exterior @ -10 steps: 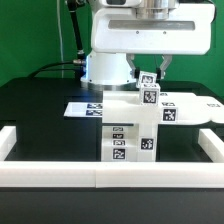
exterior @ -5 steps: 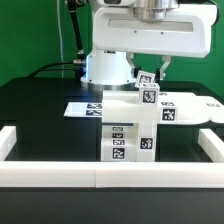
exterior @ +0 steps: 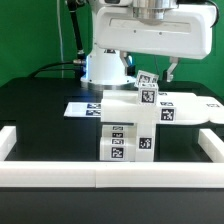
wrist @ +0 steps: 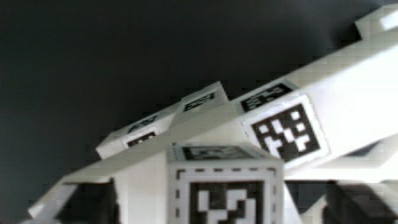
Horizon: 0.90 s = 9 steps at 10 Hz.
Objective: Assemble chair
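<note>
The chair (exterior: 133, 128), made of chunky white blocks with black-and-white tags, stands in the middle of the black table. A short post (exterior: 147, 88) sticks up from its top. My gripper (exterior: 150, 73) hangs over that post, open, with one finger (exterior: 172, 70) clear of it on the exterior view's right. In the wrist view the tagged post (wrist: 217, 185) stands between my two dark fingers (wrist: 71, 198), with gaps on both sides. The chair's slanted white blocks (wrist: 267, 110) lie beyond it.
The marker board (exterior: 190, 104) lies flat behind the chair. A long low white border rail (exterior: 110, 178) runs along the front, with side pieces at the exterior view's left (exterior: 8, 140) and right (exterior: 214, 142). The arm's white base (exterior: 105, 66) stands behind.
The finger on the exterior view's right has moved outward, away from the post, so the gripper has opened. The chair has shifted slightly to the exterior view's left.
</note>
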{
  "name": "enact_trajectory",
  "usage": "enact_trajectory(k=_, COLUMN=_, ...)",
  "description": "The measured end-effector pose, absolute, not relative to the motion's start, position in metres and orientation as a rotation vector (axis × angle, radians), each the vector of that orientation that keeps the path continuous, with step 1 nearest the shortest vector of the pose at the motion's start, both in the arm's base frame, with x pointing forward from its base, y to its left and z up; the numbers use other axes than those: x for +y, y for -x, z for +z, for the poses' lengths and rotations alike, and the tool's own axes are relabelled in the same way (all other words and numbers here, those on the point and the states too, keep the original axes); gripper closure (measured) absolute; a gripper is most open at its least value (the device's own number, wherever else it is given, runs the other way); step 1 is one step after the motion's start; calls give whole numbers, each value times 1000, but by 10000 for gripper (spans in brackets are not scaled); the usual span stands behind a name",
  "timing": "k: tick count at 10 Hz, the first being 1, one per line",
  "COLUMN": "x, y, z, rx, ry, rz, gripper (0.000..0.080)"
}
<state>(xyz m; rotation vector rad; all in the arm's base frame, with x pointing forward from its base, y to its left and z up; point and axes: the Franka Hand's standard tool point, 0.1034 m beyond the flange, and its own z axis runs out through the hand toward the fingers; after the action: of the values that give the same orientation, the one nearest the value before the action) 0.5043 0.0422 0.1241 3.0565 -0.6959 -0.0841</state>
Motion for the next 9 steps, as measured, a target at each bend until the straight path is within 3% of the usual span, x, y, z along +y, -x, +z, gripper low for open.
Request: enact_trajectory(k=9, x=43, y=-506, z=124, rx=409, ry=-3105, rz=-58, gripper=150)
